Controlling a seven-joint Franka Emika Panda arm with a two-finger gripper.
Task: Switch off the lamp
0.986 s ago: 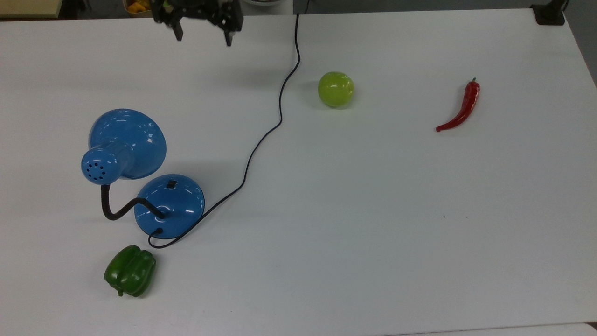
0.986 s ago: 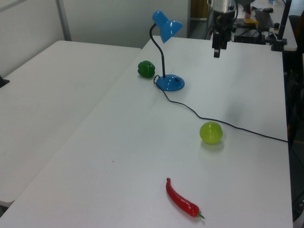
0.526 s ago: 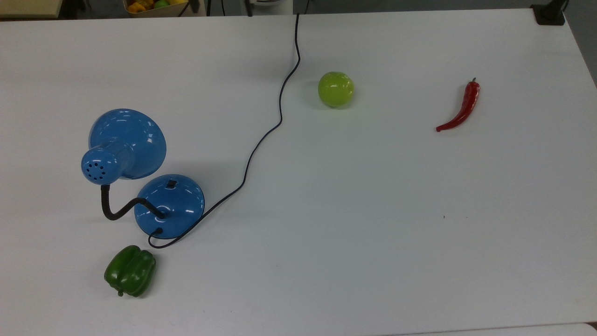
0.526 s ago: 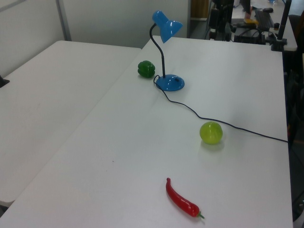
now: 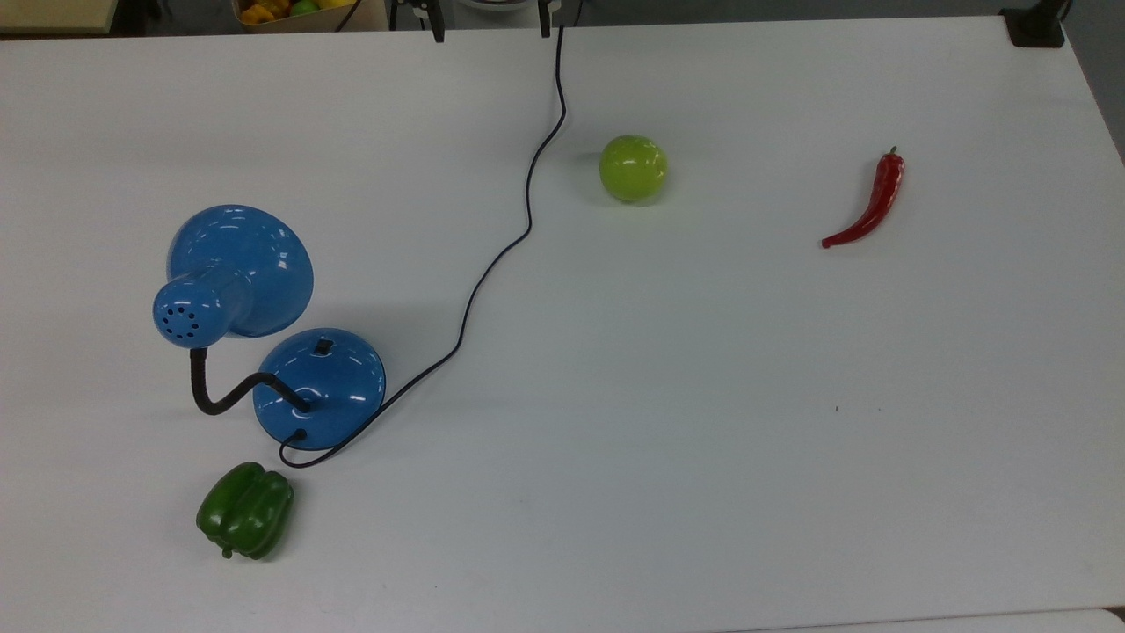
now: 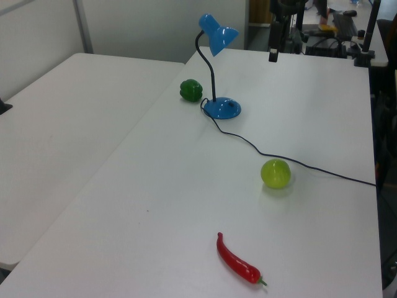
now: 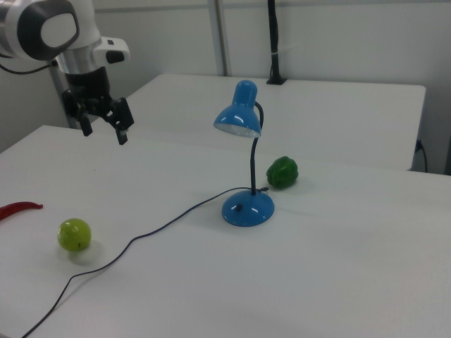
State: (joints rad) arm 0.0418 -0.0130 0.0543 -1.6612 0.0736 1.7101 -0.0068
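Observation:
The lamp [image 5: 237, 268] stands at the top view's left: a glossy blue cone shade on a black bendy neck, with a round blue base [image 5: 321, 387] and a small black switch [image 5: 323, 346] on the dome. Its black cord [image 5: 492, 264] snakes away to the table's far edge. In the right view the lamp [image 7: 239, 116] rises mid-table over its base [image 7: 247, 208]. My gripper [image 7: 104, 129] hangs open and empty above the table, well to the right view's left of the lamp. Its fingertips [image 5: 437, 33] peek in at the top view's upper edge. In the left view the gripper [image 6: 273, 54] hovers to the right of the shade.
A green bell pepper [image 5: 245, 510] lies close to the lamp base. A lime-green round fruit [image 5: 633, 167] sits mid-table beside the cord, and a red chilli [image 5: 870, 207] lies toward the top view's right. A second white table [image 6: 56, 143] adjoins in the left view.
The gripper left the top view's upper left, went out of sight, and its fingertips now show further right along that edge. The lamp and the vegetables have not moved.

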